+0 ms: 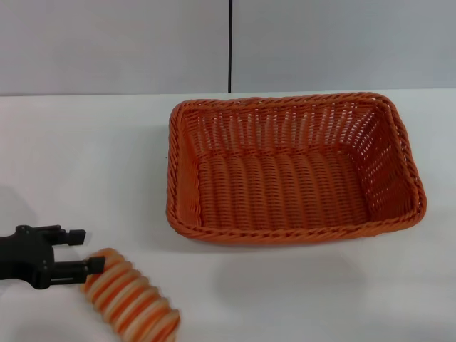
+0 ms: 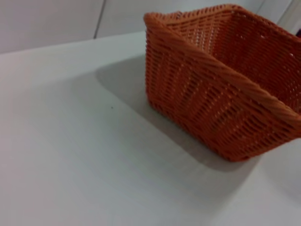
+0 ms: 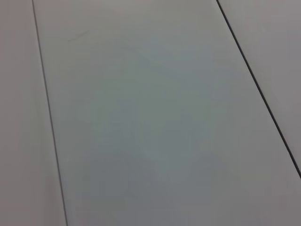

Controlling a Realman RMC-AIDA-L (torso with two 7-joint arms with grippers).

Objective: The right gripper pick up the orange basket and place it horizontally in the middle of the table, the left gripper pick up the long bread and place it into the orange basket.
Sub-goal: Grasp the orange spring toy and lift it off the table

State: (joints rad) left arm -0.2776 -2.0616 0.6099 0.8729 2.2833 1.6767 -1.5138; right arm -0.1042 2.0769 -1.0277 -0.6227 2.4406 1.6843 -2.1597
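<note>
Bread pickup under way as the left gripper (image 1: 77,251) closes in on the striped loaf beside a waiting basket.

Lying long side across the middle of the white table (image 1: 85,157), the orange basket (image 1: 292,171) sits flat and empty, mouth up, apparently already placed to receive the loaf. The long bread (image 1: 132,303) rests on the tabletop at the near left, well apart from the basket and angled toward the front edge. The left gripper's black fingers are spread, the nearer one touching the loaf's end and nothing yet clamped, a stance that suggests lining up for a grasp across the ridges. The right gripper is out of sight; its wrist camera faces only grey panelled wall, so it seems withdrawn.
</note>
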